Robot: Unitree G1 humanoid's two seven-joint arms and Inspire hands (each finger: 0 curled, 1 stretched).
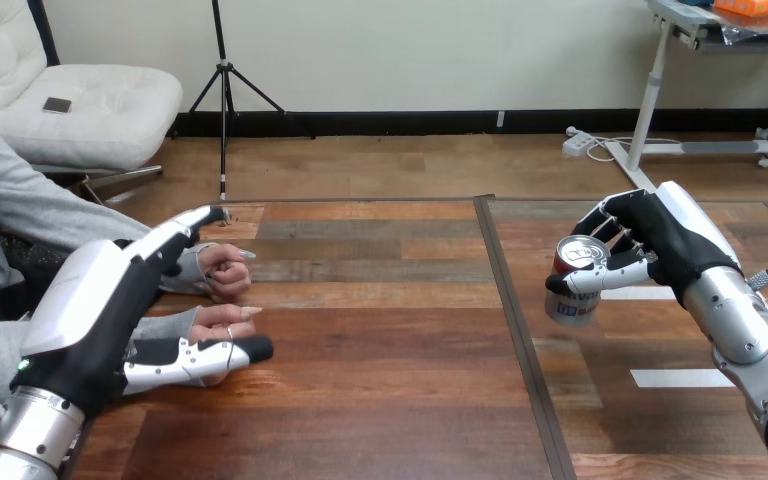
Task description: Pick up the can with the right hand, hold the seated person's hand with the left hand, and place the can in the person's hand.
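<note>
On the wooden table [380, 400], nearest at the view's left, the robot's left hand [100, 320] reaches in over the table edge. Its thumb lies straight along the near side of the person's nearer hand [222, 322], held above it. Its fingers [185, 232] stretch out straight above and past that hand, released rather than curled round it. The person's nearer hand rests on the table between the thumb and the fingers.

At the right, a strip of white tape [680, 378] lies on the table beside the silver forearm. Beyond it, the right hand [660, 240] is clenched round the can [572, 305], thumb across its front and fingers behind. The can is roughly upright over the table's right part, well apart from the person's hands, and seems to be clear of the surface.

Farther back at the left, the person's other hand [225, 268] rests loosely curled on the table, just beside the left hand's fingers.
</note>
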